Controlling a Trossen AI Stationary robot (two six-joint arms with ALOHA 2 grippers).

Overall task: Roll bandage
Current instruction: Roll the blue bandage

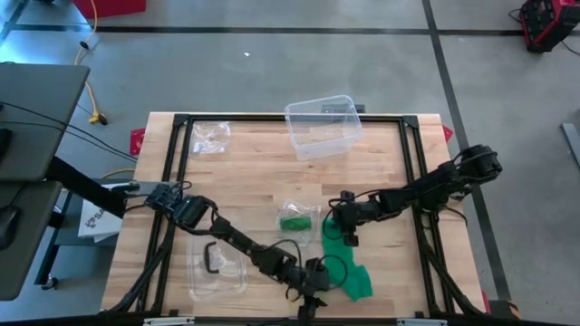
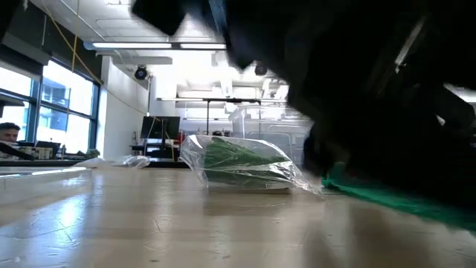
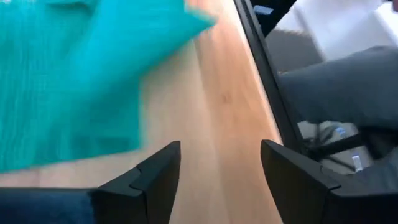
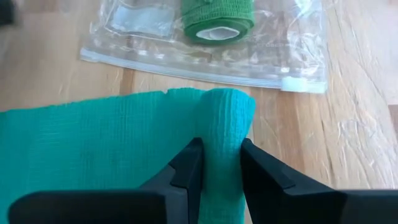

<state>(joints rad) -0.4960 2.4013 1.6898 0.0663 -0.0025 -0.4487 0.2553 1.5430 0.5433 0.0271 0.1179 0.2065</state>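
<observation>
- Right gripper (image 4: 221, 165) is down on the near-centre part of the table, and from its wrist cam I can see both fingers pinched onto a rolled-up end of the green bandage (image 4: 112, 143). So it's nearly closed, with the fabric fold squeezed between the pads.
- The bandage itself is a loose green strip lying flat on the wooden table (image 1: 254, 172), running from the right gripper (image 1: 347, 237) down toward the front edge, where the other end sits by the left gripper (image 1: 313, 292).
- Left gripper is at the front edge of the table, fingers spread wide with nothing between them. On my left wrist cam the bandage (image 3: 74, 74) lies just ahead of the fingertips, apart from them, with bare wood in the gap.
- Just beyond the bandage there's a clear zip bag with a green bandage roll (image 4: 217, 18) inside it, flat on the table. Same bag (image 2: 238, 164) shows in the low cam.
- Further back there's a clear plastic tub (image 1: 323, 126), another clear bag (image 1: 209, 136) toward the back left, and a clear tray holding something dark (image 1: 217, 267) near the left arm.
</observation>
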